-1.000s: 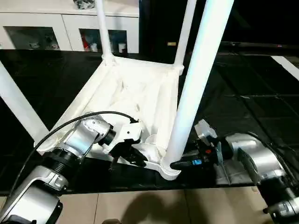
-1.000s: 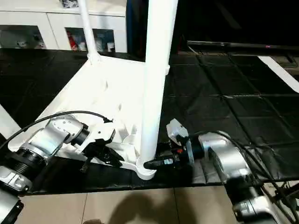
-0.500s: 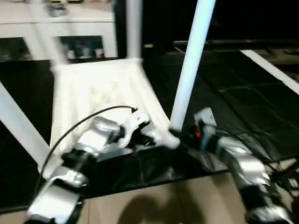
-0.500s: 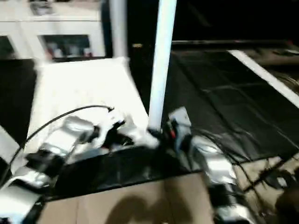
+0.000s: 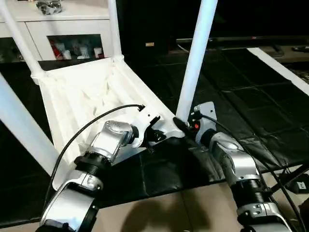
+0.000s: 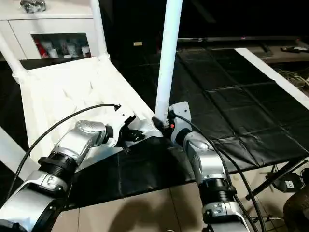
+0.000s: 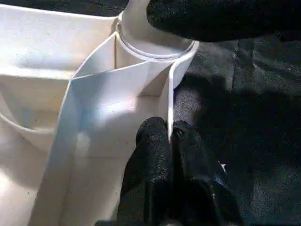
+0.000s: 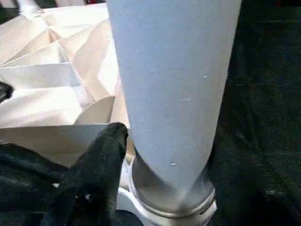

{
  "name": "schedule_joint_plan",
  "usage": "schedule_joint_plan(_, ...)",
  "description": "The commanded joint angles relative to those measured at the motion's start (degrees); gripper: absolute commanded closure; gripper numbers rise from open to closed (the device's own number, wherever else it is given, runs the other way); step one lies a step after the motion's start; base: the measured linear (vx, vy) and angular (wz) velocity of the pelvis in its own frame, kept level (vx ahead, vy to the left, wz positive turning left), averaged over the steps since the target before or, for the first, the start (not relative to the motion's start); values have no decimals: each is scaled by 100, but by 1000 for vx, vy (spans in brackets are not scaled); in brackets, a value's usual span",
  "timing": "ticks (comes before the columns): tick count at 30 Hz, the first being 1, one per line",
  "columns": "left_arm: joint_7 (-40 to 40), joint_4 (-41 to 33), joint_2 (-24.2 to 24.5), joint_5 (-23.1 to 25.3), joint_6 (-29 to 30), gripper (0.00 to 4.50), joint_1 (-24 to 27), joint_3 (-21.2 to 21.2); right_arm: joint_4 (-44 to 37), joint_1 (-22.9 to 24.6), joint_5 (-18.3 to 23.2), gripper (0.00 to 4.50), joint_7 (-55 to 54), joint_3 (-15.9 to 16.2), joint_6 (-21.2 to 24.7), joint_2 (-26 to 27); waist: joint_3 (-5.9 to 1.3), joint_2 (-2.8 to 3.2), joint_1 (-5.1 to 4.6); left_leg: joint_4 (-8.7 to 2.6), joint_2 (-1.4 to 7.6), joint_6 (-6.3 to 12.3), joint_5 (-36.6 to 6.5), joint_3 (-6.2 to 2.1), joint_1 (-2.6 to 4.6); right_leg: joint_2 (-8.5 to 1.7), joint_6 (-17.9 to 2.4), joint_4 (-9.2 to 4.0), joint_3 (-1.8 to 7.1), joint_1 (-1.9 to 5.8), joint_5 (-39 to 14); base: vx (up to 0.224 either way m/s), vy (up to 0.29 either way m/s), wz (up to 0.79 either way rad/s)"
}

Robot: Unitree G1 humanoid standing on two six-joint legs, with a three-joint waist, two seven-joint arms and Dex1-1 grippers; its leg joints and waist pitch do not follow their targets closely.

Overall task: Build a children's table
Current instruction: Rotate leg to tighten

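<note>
Black mat [image 5: 251,96] underfoot — upturned children's table [image 5: 87,92], cabinet [image 5: 63,29] behind.

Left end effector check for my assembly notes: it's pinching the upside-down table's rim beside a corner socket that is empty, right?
Not empty. The left wrist view shows the left end effector pinching the table's rim beside a corner socket with a leg seated in it.

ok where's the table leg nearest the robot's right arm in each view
Left eye view: the near leg rises right of centre, from the corner socket out past the top edge.
Right eye view: the leg stands just right of centre.
Left wrist view: its base sits in the round socket at the top.
Right wrist view: the leg looms close, centre.
Shared landmark: that corner socket.
</note>
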Motion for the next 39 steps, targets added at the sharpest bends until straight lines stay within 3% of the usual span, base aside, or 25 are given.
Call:
schedule_joint_plan(1, -405, -262, -159, -134, -357, 450, 19, -307, -112, 157, 180, 139, 702, 774, 67, 206, -333, -14, 78, -338, 68, 380, -976, 7, -69, -343, -984, -468, 240, 345, -1650, 0, 0, 0)
schedule_joint_plan(3, -602, -292, -19, -120, -451, 450, 60, -344, -290, 296, 279, 136, 1044, 735, 4, -13, -334, -4, 91, -343, 84, 384, -1008, 10, -58, -344, -997, -463, 245, 341, -1604, 0, 0, 0)
schedule_joint_plan(5, -874, -318, 167, -103, -581, 450, 93, -399, -513, 468, 424, 104, 1546, 686, -52, -362, -322, -2, 110, -351, 85, 396, -1104, 10, -45, -332, -989, -480, 240, 340, -1668, 0, 0, 0)
schedule_joint_plan(9, -1286, -350, 405, -80, -725, 450, 122, -521, -640, 590, 498, 79, 2272, 666, -205, -887, -324, 15, 207, -344, 114, 385, -1182, 29, 10, -347, -1059, -487, 258, 291, -1690, 0, 0, 0)
schedule_joint_plan(12, -1683, -420, 601, -76, -884, 450, 156, -652, -615, 594, 519, 56, 2814, 646, -306, -1284, -324, 5, 236, -347, 121, 398, -1145, 26, -31, -344, -1106, -452, 259, 324, -1576, 0, 0, 0)
schedule_joint_plan(14, -2005, -479, 746, -95, -1077, 450, 196, -760, -646, 604, 546, 35, 3193, 682, -355, -1522, -339, 10, 287, -338, 130, 418, -1045, 27, -19, -354, -1152, -423, 264, 321, -1384, 0, 0, 0)
schedule_joint_plan(16, -2465, -591, 937, -131, -1339, 450, 270, -893, -695, 603, 617, 35, 3742, 812, -372, -1859, -350, -14, 321, -327, 134, 456, -947, 32, -20, -352, -1224, -387, 268, 340, -1155, 0, 0, 0)
schedule_joint_plan(19, -2853, -669, 1117, -125, -1528, 450, 318, -1025, -640, 535, 658, 35, 4207, 902, -442, -2097, -349, 0, 373, -315, 149, 506, -848, 45, -31, -349, -1305, -350, 260, 339, -967, 0, 0, 0)
schedule_joint_plan(25, -3440, -731, 1432, -50, -1856, 450, 346, -1290, -549, 298, 947, 35, 4898, 938, -419, -2195, -339, -19, 442, -320, 158, 423, -998, 52, -10, -367, -1230, -372, 260, 317, -1371, 0, 0, 0)
schedule_joint_plan(30, -3635, -801, 1500, -46, -1979, 450, 351, -1366, -570, 271, 1095, 35, 5181, 1080, -232, -2178, -351, -12, 471, -320, 176, 387, -916, 46, -14, -356, -1319, -328, 257, 310, -1086, 0, 0, 0)
schedule_joint_plan(31, -3644, -808, 1493, -46, -1989, 450, 346, -1376, -510, 250, 1056, 59, 5193, 1106, -234, -2137, -353, -17, 473, -317, 170, 372, -916, 48, -18, -360, -1323, -323, 258, 315, -1065, 0, 0, 0)
schedule_joint_plan(33, -3651, -806, 1486, -49, -2004, 450, 342, -1389, -454, 225, 1033, 59, 5215, 1120, -247, -2105, -352, -28, 482, -314, 161, 351, -921, 50, -24, -368, -1287, -329, 260, 321, -1131, 0, 0, 0)
schedule_joint_plan(34, -3653, -804, 1482, -52, -2010, 450, 340, -1395, -430, 213, 1031, 73, 5229, 1127, -246, -2096, -351, -62, 491, -314, 158, 349, -903, 49, -30, -377, -1255, -326, 260, 326, -1217, 0, 0, 0)
schedule_joint_plan(39, -3673, -830, 1466, -63, -2039, 450, 345, -1439, -165, 41, 963, 117, 5286, 1214, -310, -2012, -352, -56, 484, -313, 158, 308, -915, 47, -28, -373, -1193, -340, 258, 318, -1355, 0, 0, 0)
